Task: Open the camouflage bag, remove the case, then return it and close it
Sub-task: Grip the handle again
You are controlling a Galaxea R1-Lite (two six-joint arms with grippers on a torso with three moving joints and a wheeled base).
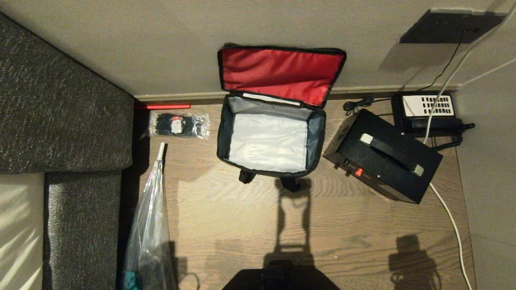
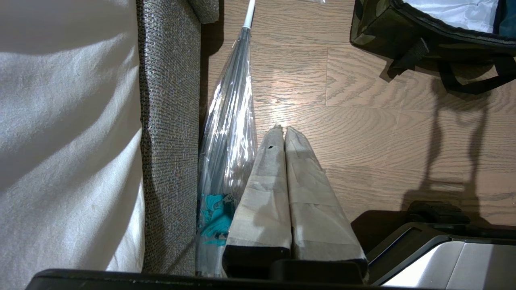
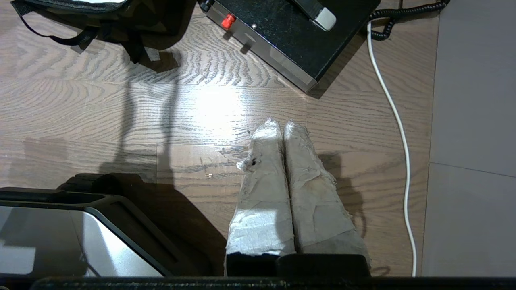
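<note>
Camouflage bag (image 1: 270, 141) lying open and empty on the wood floor (image 1: 242, 225), case (image 1: 385, 161) out just beside it, both well ahead of the right gripper (image 3: 282, 125) and left gripper (image 2: 281, 129), jaws pressed together, holding nothing.

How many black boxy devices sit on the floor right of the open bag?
2: the case lies beside the camouflage bag; the telephone sits behind the case, against the wall. None seem hidden.

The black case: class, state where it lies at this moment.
In the head view the black case lies on the wooden floor, right of the open camouflage bag and just in front of the telephone.
</note>
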